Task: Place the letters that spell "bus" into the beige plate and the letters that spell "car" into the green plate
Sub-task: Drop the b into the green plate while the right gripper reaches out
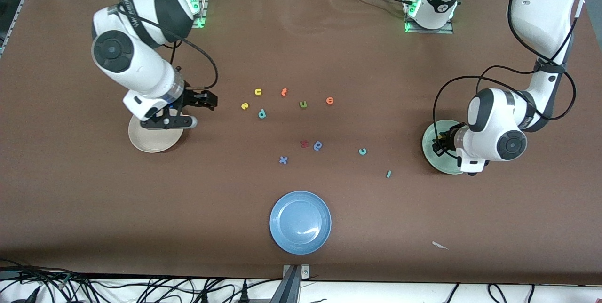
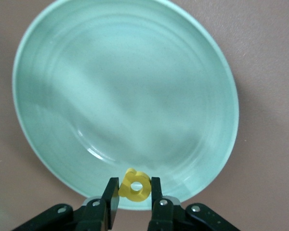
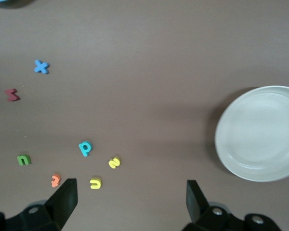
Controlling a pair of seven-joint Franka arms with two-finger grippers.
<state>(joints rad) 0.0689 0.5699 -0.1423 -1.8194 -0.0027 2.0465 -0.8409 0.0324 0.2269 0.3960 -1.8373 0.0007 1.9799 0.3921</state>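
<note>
My left gripper (image 2: 134,190) is shut on the yellow "a" (image 2: 135,185) and holds it over the rim of the green plate (image 2: 125,96), whose dish holds nothing. In the front view the left gripper (image 1: 441,146) sits over the green plate (image 1: 429,140). My right gripper (image 1: 200,110) hangs open beside the beige plate (image 1: 153,140), nothing between its fingers. The yellow "s" (image 1: 244,106), yellow "u" (image 1: 258,91) and teal "b" (image 1: 262,114) lie together mid-table. The teal "c" (image 1: 362,151) and teal "r" (image 1: 388,174) lie nearer the green plate.
A blue plate (image 1: 300,222) sits near the front edge. Two orange letters (image 1: 284,91), a green letter (image 1: 303,104), a red letter (image 1: 304,143), a darker blue looped letter (image 1: 318,145) and a blue "x" (image 1: 283,160) are scattered mid-table. A paper scrap (image 1: 439,245) lies toward the left arm's end.
</note>
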